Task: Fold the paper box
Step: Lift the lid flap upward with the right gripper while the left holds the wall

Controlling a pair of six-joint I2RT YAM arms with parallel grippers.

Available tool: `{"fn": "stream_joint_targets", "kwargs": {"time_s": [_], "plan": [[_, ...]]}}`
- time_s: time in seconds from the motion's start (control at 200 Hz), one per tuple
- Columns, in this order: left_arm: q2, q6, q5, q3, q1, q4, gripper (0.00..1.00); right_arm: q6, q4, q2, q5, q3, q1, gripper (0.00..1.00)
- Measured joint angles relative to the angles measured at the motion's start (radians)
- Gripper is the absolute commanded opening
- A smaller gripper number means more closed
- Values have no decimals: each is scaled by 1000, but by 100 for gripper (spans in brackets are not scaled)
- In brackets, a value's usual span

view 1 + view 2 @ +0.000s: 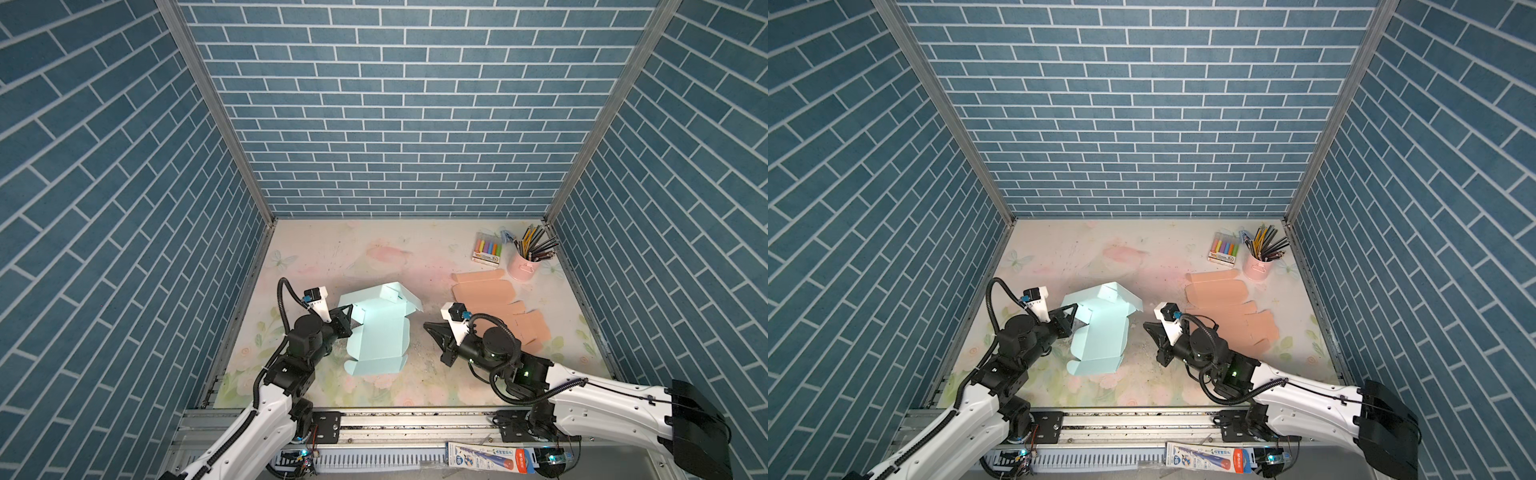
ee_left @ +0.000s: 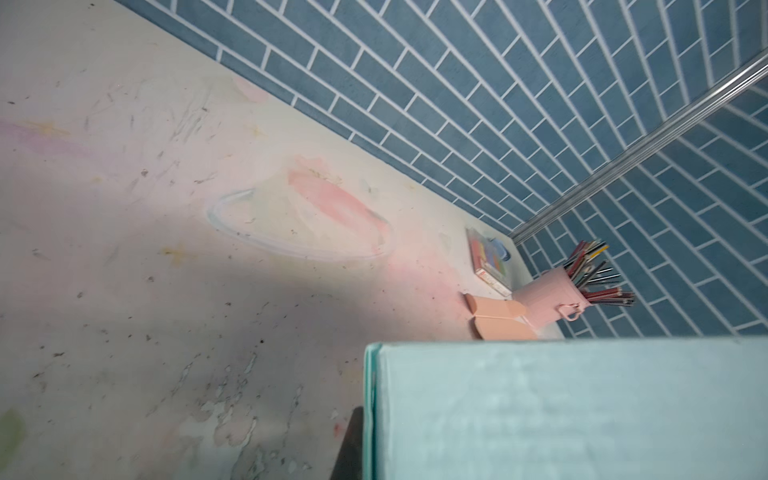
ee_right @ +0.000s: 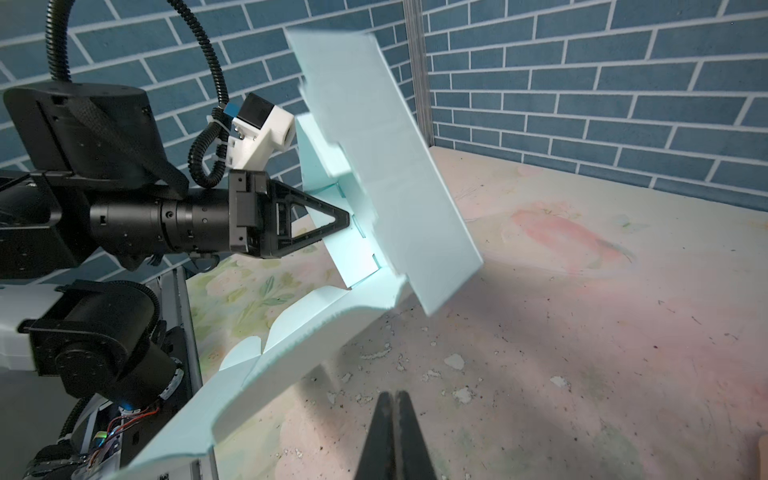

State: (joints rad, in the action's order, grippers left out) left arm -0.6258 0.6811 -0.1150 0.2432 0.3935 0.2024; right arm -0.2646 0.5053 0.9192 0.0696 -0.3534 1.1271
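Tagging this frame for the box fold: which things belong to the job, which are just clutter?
Job: light blue paper box, partly folded; left gripper, shut on its panel; right gripper, shut, empty.
Clutter: flat peach cardboard blanks; pink cup of pencils; small pack of coloured chalks.

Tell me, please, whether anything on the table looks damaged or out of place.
The table's floral covering is scuffed and flaking in pale chips beside the blue paper box, which is only half folded, one panel lifted. The peach box blanks lie in a loose, fanned pile, not squared.
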Motion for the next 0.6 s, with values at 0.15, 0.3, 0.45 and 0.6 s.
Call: {"fn": "stream_joint_targets", "kwargs": {"time_s": [0.15,0.3,0.45,0.6], "plan": [[30,24,-44,24,-3,2,0,0,98,27,-21,5,-2,0],[31,37,-72,24,-3,-9,0,0,173,75,-42,-9,-3,0],[40,44,-92,24,-3,-11,0,0,222,114,-47,-48,-3,0],[49,45,-104,23,-4,-11,0,-1,270,146,-47,-63,-3,0]]}}
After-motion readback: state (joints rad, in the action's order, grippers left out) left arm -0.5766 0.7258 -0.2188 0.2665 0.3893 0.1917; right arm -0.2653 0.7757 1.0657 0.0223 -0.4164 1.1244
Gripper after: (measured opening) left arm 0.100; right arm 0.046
